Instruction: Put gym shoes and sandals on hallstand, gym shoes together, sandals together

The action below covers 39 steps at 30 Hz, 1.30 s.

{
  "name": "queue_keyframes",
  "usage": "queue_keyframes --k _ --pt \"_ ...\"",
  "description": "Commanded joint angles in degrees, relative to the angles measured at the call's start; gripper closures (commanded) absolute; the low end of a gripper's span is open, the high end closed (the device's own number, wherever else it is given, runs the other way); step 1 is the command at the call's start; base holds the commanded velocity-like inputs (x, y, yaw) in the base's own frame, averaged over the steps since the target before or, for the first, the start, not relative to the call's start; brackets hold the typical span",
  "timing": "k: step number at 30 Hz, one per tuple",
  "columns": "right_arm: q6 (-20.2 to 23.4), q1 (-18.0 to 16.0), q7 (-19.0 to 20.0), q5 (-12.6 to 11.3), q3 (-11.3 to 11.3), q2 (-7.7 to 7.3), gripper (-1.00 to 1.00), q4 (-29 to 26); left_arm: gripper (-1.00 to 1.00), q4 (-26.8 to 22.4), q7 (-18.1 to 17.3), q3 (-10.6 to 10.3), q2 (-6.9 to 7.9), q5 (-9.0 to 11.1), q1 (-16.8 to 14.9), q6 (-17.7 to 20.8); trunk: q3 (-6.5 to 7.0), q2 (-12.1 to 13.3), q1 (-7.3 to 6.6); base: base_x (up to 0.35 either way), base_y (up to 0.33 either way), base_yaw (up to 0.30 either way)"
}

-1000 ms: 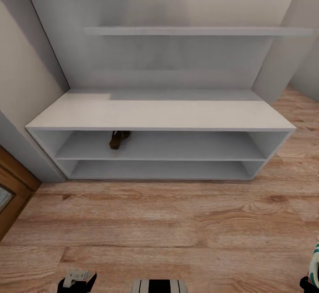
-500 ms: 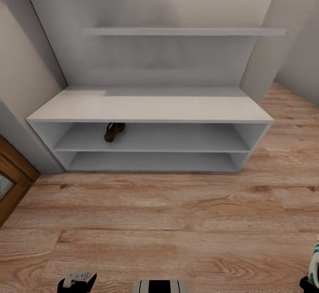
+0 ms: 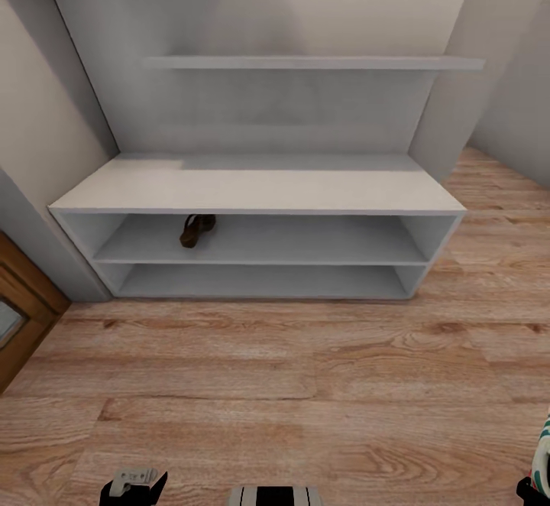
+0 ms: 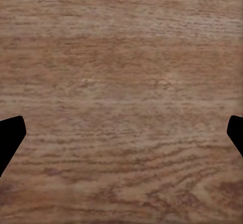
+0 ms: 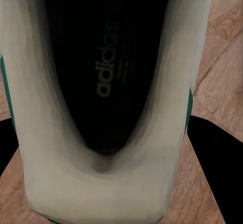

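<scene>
The right gripper had its black jaws closed on a gym shoe, a smooth white sneaker with green side trim and a dark insole printed "adidas". The left gripper had its jaws spread wide over grainy wood-plank corridor floor, holding nothing. At twelve o'clock stood the pale grey hallstand, a long low matte worktop over two open shelves; one dark brown sandal lay on the upper shelf toward ten o'clock.

A sandal lies on the hallstand's upper open shelf, toward its left.
</scene>
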Motion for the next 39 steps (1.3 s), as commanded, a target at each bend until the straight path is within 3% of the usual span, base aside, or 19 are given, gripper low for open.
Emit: queue_keyframes --k 1,15,18,22,26,28,30,31,34,35,39 --pt "-0.2 0.0 -0.1 -0.6 0.5 0.0 1.0 0.0 -1.0 0.1 -0.2 -0.4 0.0 0.6 0.0 -0.2 -0.03 0.0 -0.01 0.0 0.0 0.0" --pt "-0.2 0.0 0.0 -0.4 0.5 0.1 1.0 0.1 -1.0 -0.3 -0.2 0.3 0.07 1.2 0.0 -0.2 -0.01 0.0 -0.01 -0.029 -0.015 0.0" --pt "-0.2 0.0 0.1 0.1 0.7 0.81 1.0 0.1 -1.0 -0.9 -0.2 0.8 -0.01 1.6 -0.1 -0.3 -0.01 0.0 -0.01 -0.023 -0.014 0.0" --pt "-0.1 0.0 0.1 2.2 2.1 3.14 1.0 -0.2 -1.0 -2.7 -0.4 1.0 -0.09 1.7 -0.5 -0.2 -0.01 0.0 -0.01 -0.009 -0.005 0.0" --pt "0.0 -0.1 0.2 6.2 4.7 6.44 1.0 -0.8 -1.0 -5.7 -1.2 0.9 0.04 1.4 -0.8 0.2 -0.01 0.0 -0.01 -0.003 -0.002 0.0" --pt "0.4 -0.1 0.1 9.0 6.2 8.92 1.0 -1.9 -1.0 -6.9 -3.5 0.8 0.18 1.3 -1.0 0.6 -0.01 0.0 -0.01 -0.001 -0.001 0.0" --pt "1.0 -0.1 0.1 10.9 7.0 10.81 1.0 -3.3 -1.0 -7.4 -6.1 0.8 0.28 1.3 -1.0 0.8 -0.01 0.0 -0.01 0.0 0.0 0.0" --pt "2.1 -0.1 0.1 12.7 7.6 12.67 1.0 -4.9 -1.0 -7.7 -9.5 0.9 0.45 1.4 -1.0 0.9 -0.01 0.0 -0.01 0.0 0.0 0.0" --pt "5.3 -0.1 0.1 15.1 8.1 15.28 1.0 -7.9 -1.0 -7.5 -15.4 1.0 0.88 1.4 -1.0 1.0 -0.01 0.0 -0.01 0.0 0.0 0.0" --pt "8.4 -0.1 0.1 16.5 8.3 16.88 1.0 -10.1 -1.0 -7.3 -19.2 1.0 1.18 1.3 -0.8 1.0 -0.01 0.0 -0.01 0.0 0.0 0.0" --pt "16.1 -0.1 0.2 18.2 8.5 19.85 1.0 -14.7 -1.0 -7.0 -25.1 1.0 1.55 1.1 -0.4 0.8 -0.01 0.0 -0.01 0.0 0.0 0.0"
